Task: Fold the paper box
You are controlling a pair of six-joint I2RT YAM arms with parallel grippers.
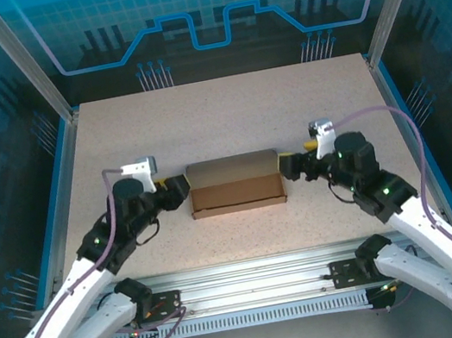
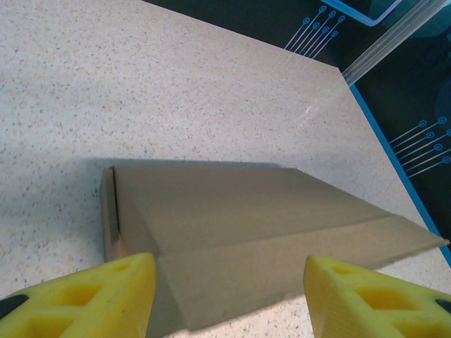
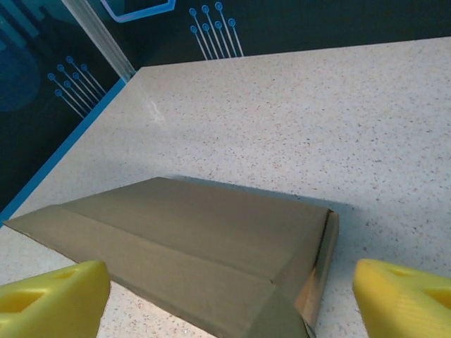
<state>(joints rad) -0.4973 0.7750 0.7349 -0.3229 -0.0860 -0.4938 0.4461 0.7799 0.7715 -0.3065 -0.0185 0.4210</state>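
- A brown cardboard box (image 1: 235,183) is seen lying flat on the tabletop (image 1: 224,108), midway between the left and right edges and somewhat nearer the near edge than the far one.
- Its long sides are set parallel to the near edge. Its lid is open, and the brown inside shows toward the near edge.
- The left claw (image 1: 179,189) is held well above the tabletop at the left short end of the box and pointed along its length.
- In the left wrist view, the yellow fingers (image 2: 106,296) are spread apart at the bottom corners, with the near end of the box (image 2: 239,225) lying in the gap between them.
- A strip of bare tabletop is visible between the box and the finger on the right of that view. On the other side, the finger overlaps the corner of the box, and it cannot be told whether they touch.
- The right claw (image 1: 288,164) is held at the right short end of the box, facing the left claw across it.
- In the right wrist view, its fingers (image 3: 402,296) are spread wide, and the end of the box (image 3: 190,246) is seen between them.
- Speckled tabletop shows between the box and the finger on the right of that view, so nothing is clamped.
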